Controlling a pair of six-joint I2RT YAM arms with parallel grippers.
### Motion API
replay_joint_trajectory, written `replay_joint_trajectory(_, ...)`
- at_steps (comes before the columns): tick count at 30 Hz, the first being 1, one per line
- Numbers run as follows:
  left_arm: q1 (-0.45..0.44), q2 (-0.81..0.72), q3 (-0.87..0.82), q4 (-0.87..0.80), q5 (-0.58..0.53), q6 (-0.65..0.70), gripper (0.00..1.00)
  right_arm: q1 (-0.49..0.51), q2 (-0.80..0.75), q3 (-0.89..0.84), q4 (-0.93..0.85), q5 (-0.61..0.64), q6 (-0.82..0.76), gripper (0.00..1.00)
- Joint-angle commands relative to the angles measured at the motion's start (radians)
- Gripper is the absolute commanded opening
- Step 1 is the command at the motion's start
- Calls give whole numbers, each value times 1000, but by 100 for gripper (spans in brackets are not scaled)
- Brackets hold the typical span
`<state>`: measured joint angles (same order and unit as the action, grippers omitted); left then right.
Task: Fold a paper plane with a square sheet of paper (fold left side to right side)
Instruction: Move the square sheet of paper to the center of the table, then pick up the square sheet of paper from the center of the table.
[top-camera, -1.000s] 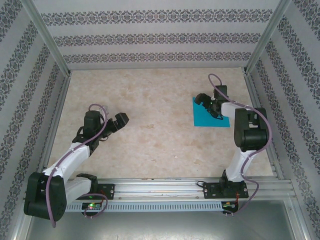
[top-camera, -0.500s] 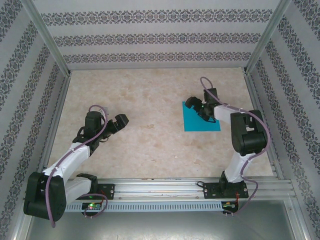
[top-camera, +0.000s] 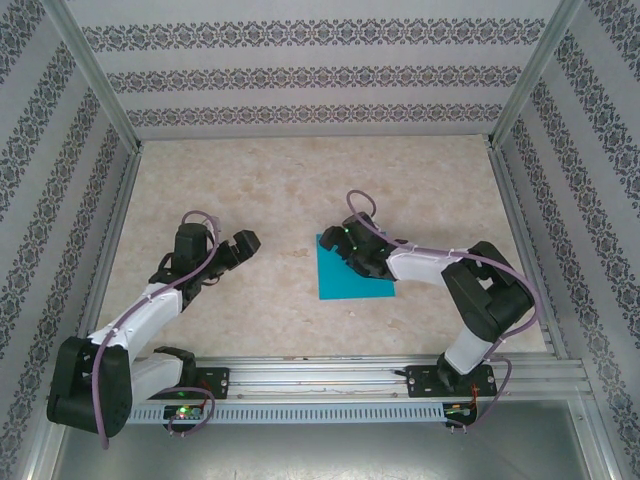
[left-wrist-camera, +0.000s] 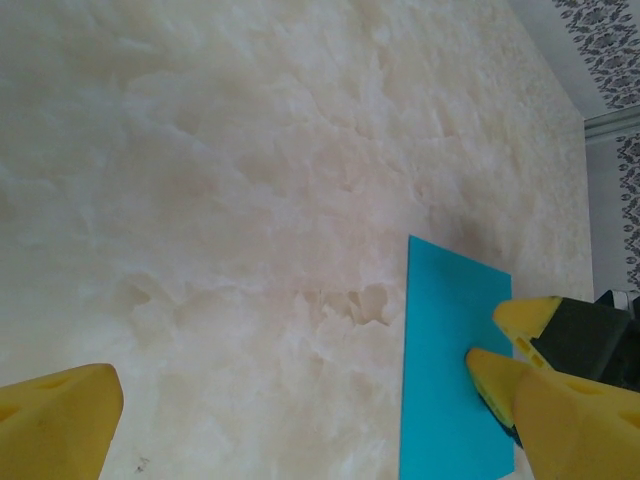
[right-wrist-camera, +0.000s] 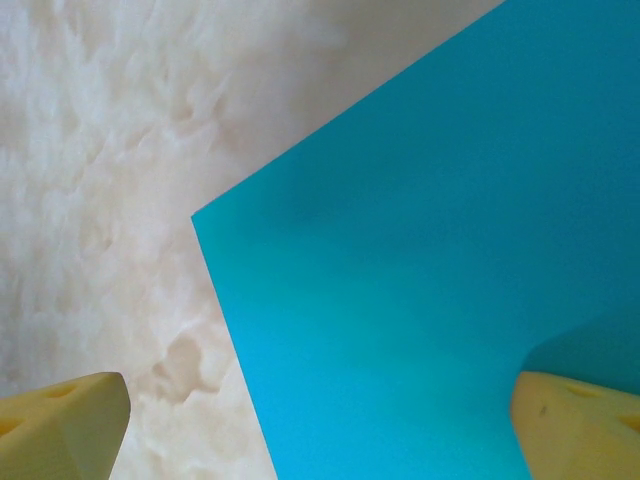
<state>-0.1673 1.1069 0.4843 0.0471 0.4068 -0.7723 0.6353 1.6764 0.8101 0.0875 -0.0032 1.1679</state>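
Right hand (top-camera: 347, 247): spread wide, grasping nothing. It's low over the far left part of the square sheet of paper (top-camera: 352, 278), one finger (right-wrist-camera: 575, 425) on the sheet side and the other (right-wrist-camera: 60, 425) out over bare desk (top-camera: 300, 190). From the wrist view the sheet's corner sits between them. It looks like flat fingertip contact rather than a pinch, but I can't confirm the touch. My guess at why: open fingers pressing down can pin or drag thin paper that lies too flat to pick up.

Left hand (top-camera: 236, 245): also released and empty, to the left of the sheet and apart from it, fingers aimed its way. It's probably staged to take the left edge for the left-to-right fold.

Sheet: flat on the desk, a little right of centre, near my side. No crease is visible, so the fold isn't started. It's square, so it has no long axis yet. Its edges run roughly with the desk edges, slightly skewed.
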Motion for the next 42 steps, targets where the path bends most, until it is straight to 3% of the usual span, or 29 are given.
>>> replay_joint_trajectory(1, -23, 14, 21, -10, 0, -19, 100, 43, 20, -3, 7, 57, 103, 98)
replay_joint_trajectory(5, -60, 26, 33, 0, 17, -14, 99, 57, -7, 57, -16, 49, 40, 98)
replay_joint_trajectory(9, -119, 56, 53, 18, 53, -21, 91, 47, -102, 107, -110, 100, -124, 98)
replay_joint_trajectory(16, -285, 212, 117, 77, 89, -65, 66, -122, -236, 72, -281, 101, -450, 98)
replay_joint_trajectory(20, -379, 355, 173, 148, 101, -102, 50, -182, -222, 105, -416, 88, -622, 98)
replay_joint_trajectory(23, -433, 448, 209, 209, 98, -137, 45, -187, -161, 155, -512, 83, -696, 98)
replay_joint_trajectory(30, -510, 589, 304, 169, 49, -123, 38, -182, -36, 215, -550, 48, -710, 98)
replay_joint_trajectory(42, -517, 663, 325, 100, 9, -107, 34, -137, 73, 241, -533, 1, -660, 98)
